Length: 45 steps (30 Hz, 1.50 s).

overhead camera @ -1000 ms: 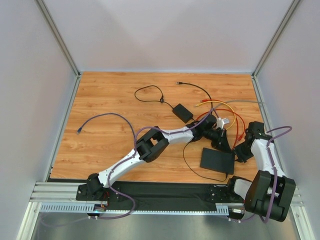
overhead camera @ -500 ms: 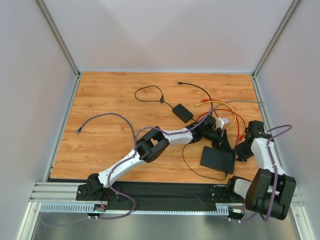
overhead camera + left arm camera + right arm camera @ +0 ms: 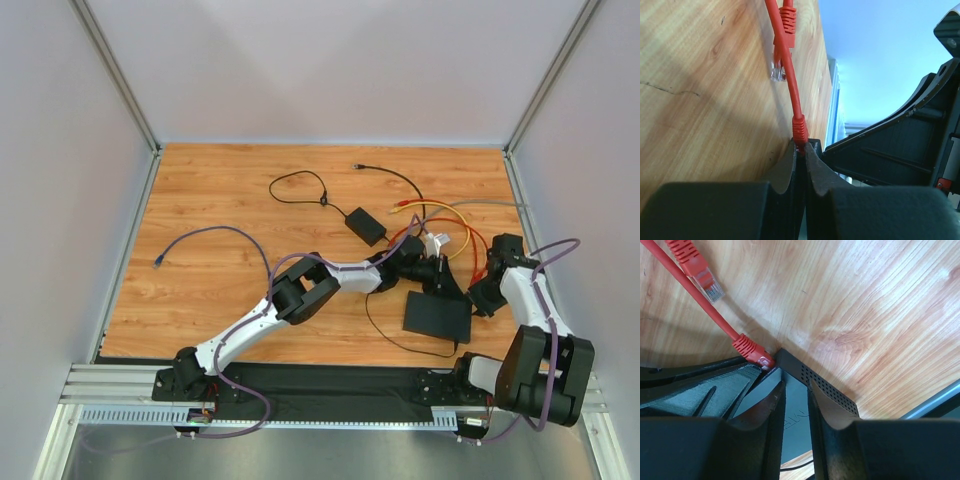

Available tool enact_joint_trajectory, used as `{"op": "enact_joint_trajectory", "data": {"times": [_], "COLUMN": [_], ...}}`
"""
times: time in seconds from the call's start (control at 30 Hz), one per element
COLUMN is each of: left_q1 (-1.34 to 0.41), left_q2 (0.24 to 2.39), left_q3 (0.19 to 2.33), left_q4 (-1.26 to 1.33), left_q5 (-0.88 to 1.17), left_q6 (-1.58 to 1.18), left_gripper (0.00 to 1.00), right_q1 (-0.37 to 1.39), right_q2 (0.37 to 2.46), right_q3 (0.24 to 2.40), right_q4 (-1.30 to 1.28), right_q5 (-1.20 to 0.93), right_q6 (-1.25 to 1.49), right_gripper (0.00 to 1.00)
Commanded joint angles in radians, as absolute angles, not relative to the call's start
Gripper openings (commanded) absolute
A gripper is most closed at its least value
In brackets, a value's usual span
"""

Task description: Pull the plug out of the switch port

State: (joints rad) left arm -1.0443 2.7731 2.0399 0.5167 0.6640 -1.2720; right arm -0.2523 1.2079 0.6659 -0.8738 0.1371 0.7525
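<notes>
The switch [image 3: 437,316] is a flat black box lying at the near right of the table. A red plug [image 3: 799,128] sits in a port at its corner [image 3: 754,352]. My left gripper [image 3: 800,146] is shut on this plug, right at the switch's edge [image 3: 816,145], and in the top view my left gripper [image 3: 441,283] is at the switch's far side. My right gripper [image 3: 796,390] hovers over the switch's top [image 3: 802,412] near its perforated side, its jaws a narrow gap apart with nothing between them. In the top view my right gripper [image 3: 479,298] is at the switch's right edge.
The red cable's loose end [image 3: 779,65] with a clear connector lies on the wood beyond. Yellow [image 3: 440,205] and grey [image 3: 490,203] cables loop behind the grippers. A black power adapter [image 3: 365,225] with its cord [image 3: 300,185] lies mid-table; a blue cable [image 3: 200,235] lies left.
My right arm has shifted slightly away from its base and the switch has turned a little. The red cable's loop has drawn in. My right gripper has closed a touch.
</notes>
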Motion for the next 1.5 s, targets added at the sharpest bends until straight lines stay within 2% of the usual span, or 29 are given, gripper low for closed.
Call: {"op": "enact_joint_trajectory", "data": {"times": [0.0, 0.13, 0.3, 0.4, 0.53, 0.67, 0.93, 1.2, 1.33, 1.43, 1.47], "left_q1": [-1.019, -1.005, -0.982, -0.963, -0.953, -0.962, -1.005, -1.038, -1.04, -1.04, -1.042], "left_q2": [2.76, 2.747, 2.795, 2.798, 2.718, 2.671, 2.605, 2.504, 2.412, 2.411, 2.414], "left_q3": [2.043, 2.054, 2.014, 1.99, 1.934, 1.976, 1.876, 1.705, 1.546, 1.601, 1.611], "left_q4": [0.559, 0.519, 0.73, 0.79, 0.68, 0.499, 0.359, 0.321, 0.411, 0.379, 0.391], "left_q5": [0.554, 0.569, 0.584, 0.572, 0.561, 0.607, 0.592, 0.537, 0.476, 0.497, 0.508], "left_q6": [-1.365, -1.336, -1.558, -1.595, -1.446, -1.298, -1.161, -1.118, -1.128, -1.076, -1.075], "left_gripper": [0.0, 0.0, 0.0, 0.0, 0.0, 0.0, 0.0, 0.0, 0.0, 0.0, 0.03], "right_q1": [-0.236, -0.229, -0.218, -0.213, -0.213, -0.213, -0.213, -0.213, -0.213, -0.213, -0.213], "right_q2": [1.29, 1.308, 1.344, 1.345, 1.341, 1.286, 1.197, 1.186, 1.207, 1.21, 1.206], "right_q3": [0.595, 0.594, 0.598, 0.592, 0.594, 0.591, 0.618, 0.591, 0.572, 0.565, 0.565], "right_q4": [-0.907, -0.902, -0.902, -0.896, -0.897, -0.907, -0.92, -0.911, -0.896, -0.888, -0.89], "right_q5": [0.133, 0.127, 0.129, 0.126, 0.132, 0.13, 0.107, 0.114, 0.094, 0.084, 0.084], "right_q6": [0.758, 0.755, 0.758, 0.762, 0.759, 0.764, 0.764, 0.79, 0.798, 0.802, 0.802], "right_gripper": [0.25, 0.25, 0.25, 0.25, 0.25, 0.25, 0.27, 0.27, 0.27, 0.27, 0.27]}}
